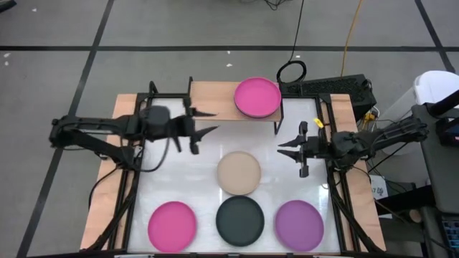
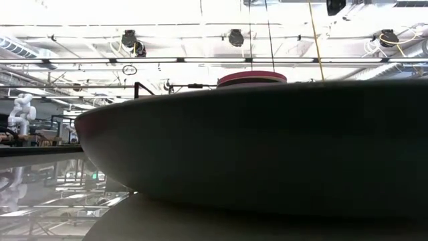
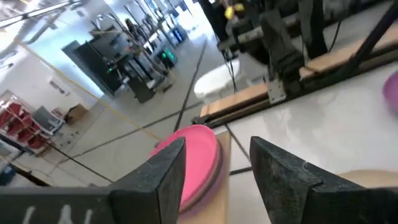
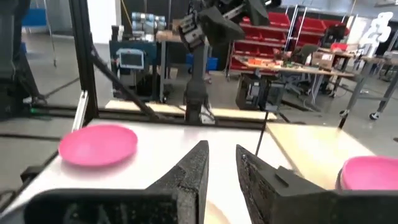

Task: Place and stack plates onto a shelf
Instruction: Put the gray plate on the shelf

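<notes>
From above I see the left gripper [image 1: 206, 122] hanging over the white tabletop [image 1: 301, 118] just off the near edge of the shelf [image 1: 215, 97], its two fingers spread apart with nothing between them. In my left wrist view the fingers [image 3: 163, 177] frame bare air, with the rim of the magenta plate on the shelf [image 3: 193, 158] showing beyond them.

The shelf sits at the far side of the table. Its left half is bare wood. Its right half carries the magenta plate on the shelf [image 1: 257, 97], which sits just inside the shelf's near edge. From the low camera that plate [image 2: 251, 77] seems to lie on top of something darker, but I cannot tell what.

In the middle of the table the beige plate [image 1: 239, 173] lies with the black plate right up against its near side and clear room between it and both grippers. Along the near edge runs a row of three: the magenta plate at near left [image 1: 172, 223], the black plate [image 1: 240, 219] just beside and nearer than the beige one, and the purple plate [image 1: 299, 225] at near right. The black plate fills most of the low view [image 2: 267, 147].

The right gripper [image 1: 287, 145] hovers over the table's right side, near the shelf's right leg, fingers slightly parted and holding nothing. Its wrist view shows the narrow gap between its fingers [image 4: 194, 171].
</notes>
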Robot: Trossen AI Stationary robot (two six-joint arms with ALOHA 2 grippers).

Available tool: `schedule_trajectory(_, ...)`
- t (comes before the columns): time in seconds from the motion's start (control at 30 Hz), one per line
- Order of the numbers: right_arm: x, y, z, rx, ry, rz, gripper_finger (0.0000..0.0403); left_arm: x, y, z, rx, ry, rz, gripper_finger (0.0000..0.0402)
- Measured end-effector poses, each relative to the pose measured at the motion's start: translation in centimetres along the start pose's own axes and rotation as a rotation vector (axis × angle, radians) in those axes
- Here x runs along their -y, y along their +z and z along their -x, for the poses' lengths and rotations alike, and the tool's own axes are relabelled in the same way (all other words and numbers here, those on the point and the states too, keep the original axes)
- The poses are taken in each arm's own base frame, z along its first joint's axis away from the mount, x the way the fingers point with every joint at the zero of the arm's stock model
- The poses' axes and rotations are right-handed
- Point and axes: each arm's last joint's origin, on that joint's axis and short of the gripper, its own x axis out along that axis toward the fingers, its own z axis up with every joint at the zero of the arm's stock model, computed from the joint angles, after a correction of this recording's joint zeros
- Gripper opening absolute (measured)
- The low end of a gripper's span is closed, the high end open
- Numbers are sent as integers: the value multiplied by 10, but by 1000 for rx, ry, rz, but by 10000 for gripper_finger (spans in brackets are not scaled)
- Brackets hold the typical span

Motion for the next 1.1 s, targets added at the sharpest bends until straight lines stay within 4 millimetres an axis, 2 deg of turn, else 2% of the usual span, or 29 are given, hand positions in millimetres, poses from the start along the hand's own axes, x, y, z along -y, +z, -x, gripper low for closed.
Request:
schedule_trajectory(0.1,-2,-16,-3,-44,2,9,67,16,-22,15,67,6,107,178)
schedule_trajectory(0.23,-3,-22,-8,-77,-24,-12,67,36,-44,31,195,4,251,177)
schedule_trajectory(0.4,-7,-29,-18,-127,-22,10,67,58,-69,41,325,4,334,177)
schedule_trajectory(0.57,-12,-44,-29,-237,-4,68,72,71,-88,45,364,39,379,177)
schedule_trajectory(0.8,-20,-67,-45,-391,41,101,96,77,-99,44,329,35,435,177)
schedule_trajectory(1.1,-29,-68,-72,-534,78,151,134,77,-100,44,328,34,438,177)
